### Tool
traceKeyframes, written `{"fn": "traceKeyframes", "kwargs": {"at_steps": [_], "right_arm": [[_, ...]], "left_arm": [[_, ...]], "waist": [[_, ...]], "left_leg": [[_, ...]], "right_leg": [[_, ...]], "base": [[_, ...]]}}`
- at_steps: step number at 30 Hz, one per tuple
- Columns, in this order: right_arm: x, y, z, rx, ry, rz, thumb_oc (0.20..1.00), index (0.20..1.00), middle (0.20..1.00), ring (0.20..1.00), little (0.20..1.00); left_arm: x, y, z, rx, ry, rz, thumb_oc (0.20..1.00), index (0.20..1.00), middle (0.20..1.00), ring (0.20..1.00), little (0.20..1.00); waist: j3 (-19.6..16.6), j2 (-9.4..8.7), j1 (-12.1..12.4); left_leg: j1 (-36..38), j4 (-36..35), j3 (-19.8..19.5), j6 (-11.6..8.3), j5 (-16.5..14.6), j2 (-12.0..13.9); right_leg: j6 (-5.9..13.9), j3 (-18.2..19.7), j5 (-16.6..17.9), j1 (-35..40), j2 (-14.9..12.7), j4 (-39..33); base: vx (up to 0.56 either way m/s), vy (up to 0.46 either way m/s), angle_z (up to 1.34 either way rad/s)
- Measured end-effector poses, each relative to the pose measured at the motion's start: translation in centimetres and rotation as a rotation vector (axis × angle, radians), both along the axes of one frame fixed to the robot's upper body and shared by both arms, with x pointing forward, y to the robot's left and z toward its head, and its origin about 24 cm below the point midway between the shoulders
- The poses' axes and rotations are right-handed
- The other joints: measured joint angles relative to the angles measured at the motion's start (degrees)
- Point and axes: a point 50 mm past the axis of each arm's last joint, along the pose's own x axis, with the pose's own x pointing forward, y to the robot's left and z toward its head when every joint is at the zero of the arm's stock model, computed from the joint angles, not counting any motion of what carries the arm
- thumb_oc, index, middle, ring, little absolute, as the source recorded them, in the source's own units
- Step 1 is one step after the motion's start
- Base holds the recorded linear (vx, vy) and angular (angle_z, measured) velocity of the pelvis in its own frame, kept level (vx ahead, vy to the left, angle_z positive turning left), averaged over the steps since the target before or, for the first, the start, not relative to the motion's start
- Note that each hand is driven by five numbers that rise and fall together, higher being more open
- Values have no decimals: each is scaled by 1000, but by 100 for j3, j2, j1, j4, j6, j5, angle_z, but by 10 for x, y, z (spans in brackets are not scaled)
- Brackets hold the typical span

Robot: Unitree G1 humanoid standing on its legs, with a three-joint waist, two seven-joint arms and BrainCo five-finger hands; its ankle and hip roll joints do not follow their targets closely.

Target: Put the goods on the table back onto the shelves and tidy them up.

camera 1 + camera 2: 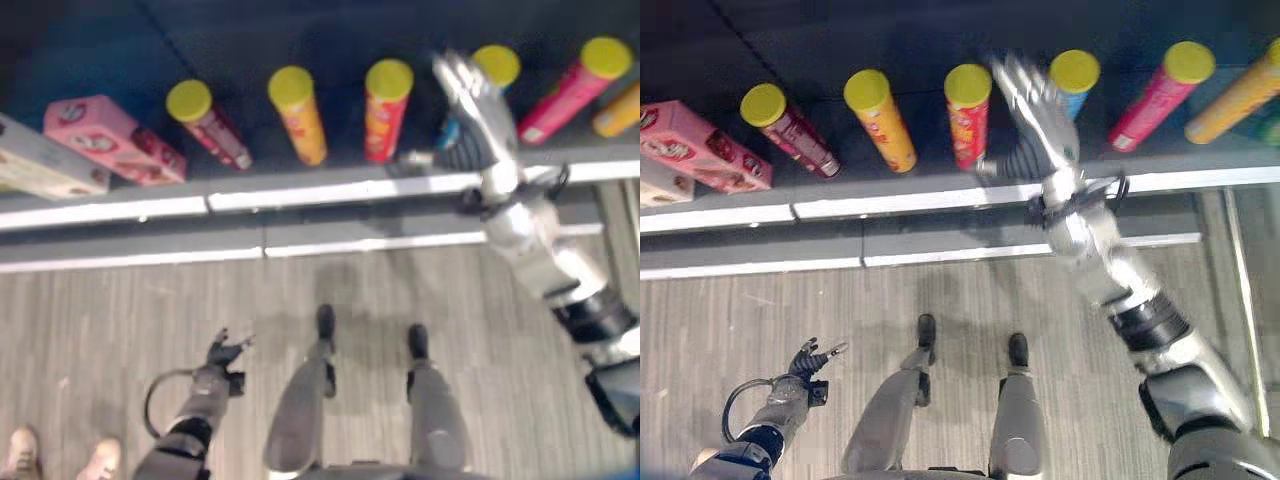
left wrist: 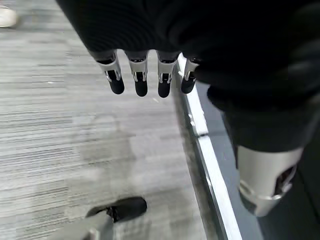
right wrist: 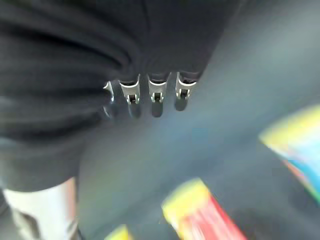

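Several tall cans with yellow lids stand in a row on the dark shelf (image 1: 300, 195): a dark red can (image 1: 210, 125), an orange can (image 1: 298, 115), a red-orange can (image 1: 385, 108), a blue can (image 1: 1075, 75) and a pink can (image 1: 570, 90). My right hand (image 1: 1040, 110) reaches over the shelf between the red-orange can and the blue can, open and holding nothing. Its straight fingers (image 3: 155, 97) hover beside the blue can. My left hand (image 1: 225, 352) hangs low over the floor, open and empty, with relaxed fingers (image 2: 140, 75).
A pink box (image 1: 110, 140) and a pale box (image 1: 40, 160) lie at the shelf's left end. Another orange can (image 1: 620, 110) sits at the far right. A person's shoes (image 1: 20, 450) stand on the grey plank floor at the lower left.
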Motion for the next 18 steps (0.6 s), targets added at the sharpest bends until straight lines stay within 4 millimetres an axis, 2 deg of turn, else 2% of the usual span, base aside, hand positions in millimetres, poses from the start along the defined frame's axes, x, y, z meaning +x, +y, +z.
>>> {"fn": "traceKeyframes", "kwargs": {"at_steps": [1, 2, 4, 5, 7, 8, 9, 11, 12, 13, 14, 15, 16, 17, 18], "right_arm": [[-6, -7, -24, 63, 138, 30, 1000, 1000, 1000, 1000, 1000], [-15, -14, -40, 161, 228, 52, 1000, 1000, 1000, 1000, 1000], [-24, -22, -67, 242, 382, 70, 1000, 1000, 1000, 1000, 1000], [-29, -31, -76, 294, 431, 60, 1000, 1000, 1000, 1000, 1000], [-32, -38, -81, 330, 464, 46, 1000, 1000, 1000, 1000, 1000], [-35, -48, -91, 393, 502, 25, 1000, 1000, 1000, 1000, 1000], [-35, -51, -92, 395, 506, 20, 1000, 1000, 1000, 1000, 1000], [-32, -51, -91, 398, 506, 18, 1000, 1000, 1000, 1000, 1000], [-33, -60, -90, 394, 498, -5, 1000, 1000, 1000, 1000, 1000], [-32, -70, -88, 395, 484, -40, 1000, 1000, 1000, 1000, 1000], [-32, -76, -86, 401, 481, -53, 1000, 1000, 1000, 1000, 1000], [-31, -78, -86, 411, 479, -61, 1000, 1000, 1000, 1000, 1000], [-32, -80, -85, 411, 474, -67, 1000, 1000, 1000, 1000, 1000], [-33, -84, -84, 409, 467, -80, 1000, 1000, 1000, 1000, 1000], [-34, -95, -78, 403, 444, -117, 1000, 1000, 1000, 1000, 1000]], "left_arm": [[1, -2, 0, 10, 5, -18, 1000, 1000, 1000, 1000, 1000], [-8, -1, -5, 2, 32, -2, 1000, 1000, 1000, 1000, 1000], [-16, -2, -11, 0, 59, -3, 1000, 1000, 1000, 1000, 1000], [-19, -4, -13, -11, 65, 5, 1000, 1000, 1000, 1000, 1000], [-22, -4, -15, -26, 70, 26, 1000, 1000, 1000, 1000, 1000], [-24, -3, -16, -18, 83, 20, 1000, 1000, 1000, 1000, 1000], [-25, -4, -17, -18, 87, 16, 1000, 1000, 1000, 1000, 1000], [-30, -3, -18, -20, 96, 21, 1000, 1000, 1000, 1000, 1000], [-29, -4, -17, -26, 88, 18, 1000, 1000, 1000, 1000, 1000], [-21, -8, -13, -34, 46, 2, 1000, 1000, 1000, 1000, 1000], [-16, -8, -10, -40, 17, 5, 1000, 1000, 1000, 1000, 1000], [-19, -2, -9, -44, 11, 37, 1000, 1000, 1000, 1000, 1000], [-25, 5, -10, -44, 20, 69, 1000, 1000, 1000, 1000, 1000], [-31, 6, -13, -44, 40, 78, 1000, 1000, 1000, 1000, 1000], [-26, 1, -12, -56, 35, 65, 1000, 1000, 1000, 1000, 1000]], "waist": [[-39, -78, -72], [-86, -88, -23], [-183, -165, -293], [-207, -176, -402], [-258, -181, -417], [-372, -325, -527], [-384, -350, -559], [-427, -396, -410], [-495, -430, -515], [-559, -367, -564], [-583, -324, -570], [-629, -347, -362], [-735, -394, -324], [-790, -350, -342], [-862, -263, -498]], "left_leg": [[140, -75, 136, 1, -14, 8], [260, -114, 235, 31, -54, 16], [422, -126, 440, 41, -128, 26], [516, -150, 547, 47, -169, 38], [581, -199, 675, 48, -187, 66], [796, -264, 1007, -21, -300, 142], [922, -284, 1280, 2, -331, 287], [1220, -338, 1794, -9, -361, 526], [1391, -251, 2016, -16, -516, 589], [1483, -174, 2142, -24, -641, 715], [1593, -113, 2384, -138, -664, 883], [1852, -86, 2694, -306, -722, 1047], [1968, 14, 2843, -445, -845, 1173], [1957, 62, 2779, -466, -885, 1216], [1992, 80, 2613, -521, -894, 1349]], "right_leg": [[16, 106, 61, 42, 13, -126], [27, 199, 80, 178, 6, -204], [62, 391, 205, 271, 14, -406], [66, 465, 270, 350, 20, -537], [63, 560, 314, 386, 26, -625], [45, 708, 505, 285, 111, -697], [65, 502, 709, 208, 205, -683], [121, -484, 1094, 104, 297, -715], [-113, -1105, 925, 300, 191, -944], [-66, -1602, 890, 302, 112, -930], [-93, -2084, 743, 236, 82, -771], [-110, -2421, 574, 207, 76, -523], [-186, -2519, 727, 247, 118, -481], [-353, -2504, 781, 276, 216, -492], [-430, -2493, 742, 270, 387, -477]], "base": [[80, 115, -46], [51, 90, -57], [84, 103, -58], [67, 51, -50], [15, 15, -63], [-2, -18, -123], [5, -37, -159], [6, -65, -149], [103, -140, -135], [120, -216, -102], [145, -242, -132], [42, -170, -137], [59, -335, -119], [74, -363, -63], [117, -470, -38]]}}
